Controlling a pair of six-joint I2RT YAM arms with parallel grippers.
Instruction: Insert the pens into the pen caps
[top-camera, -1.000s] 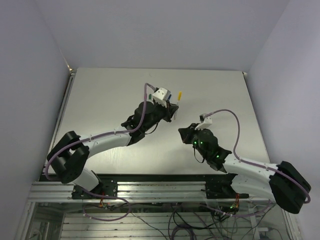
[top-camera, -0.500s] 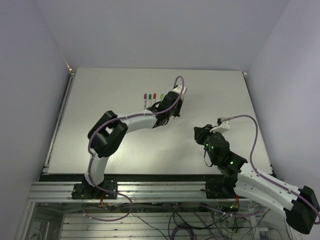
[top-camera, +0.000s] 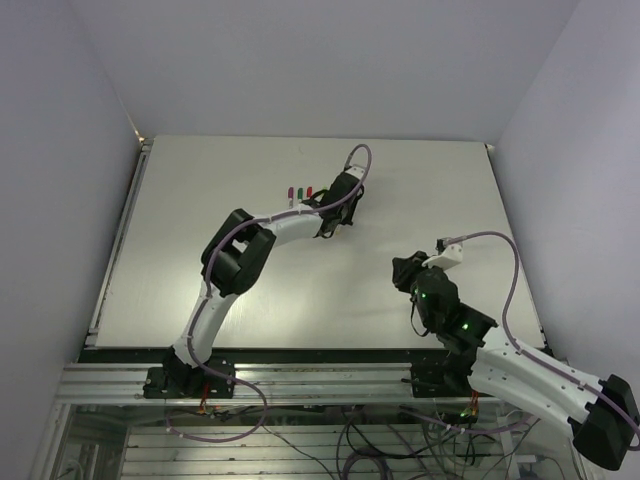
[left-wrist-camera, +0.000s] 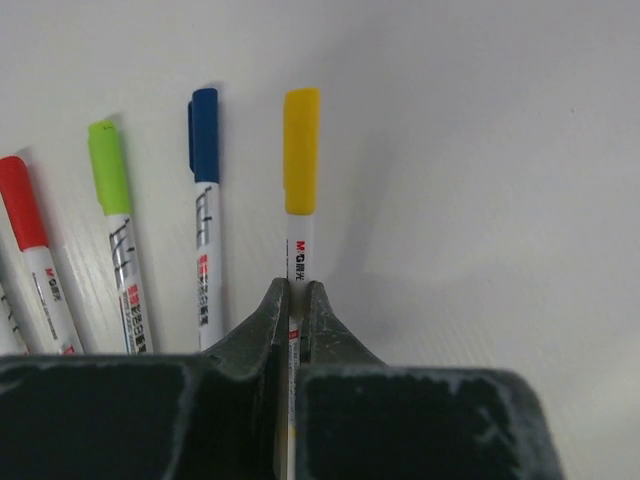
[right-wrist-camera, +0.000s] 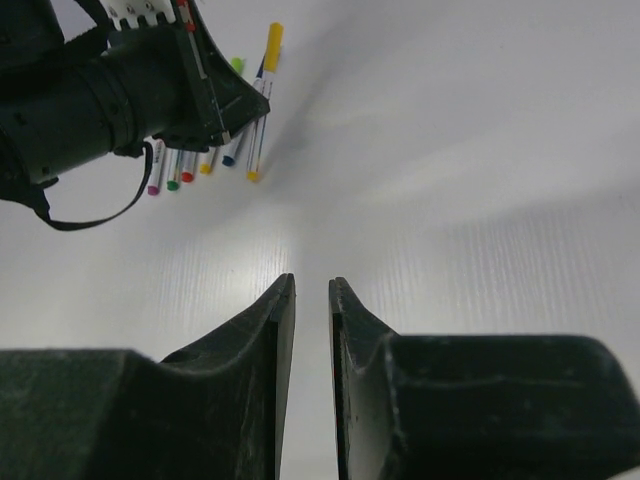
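6 pens (left-wrist-camera: 208, 270) lie side by side, each with 1 coloured cap (left-wrist-camera: 301, 150) on.

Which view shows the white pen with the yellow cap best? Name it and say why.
The left wrist view: the white pen with the yellow cap fills the centre, its barrel pinched in the left claw. The right wrist view shows it small and far, partly behind that claw. The top view hides it under the arm.

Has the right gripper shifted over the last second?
Yes. In the top view the right gripper has drawn rightward, toward the table's right edge and away from the pens.
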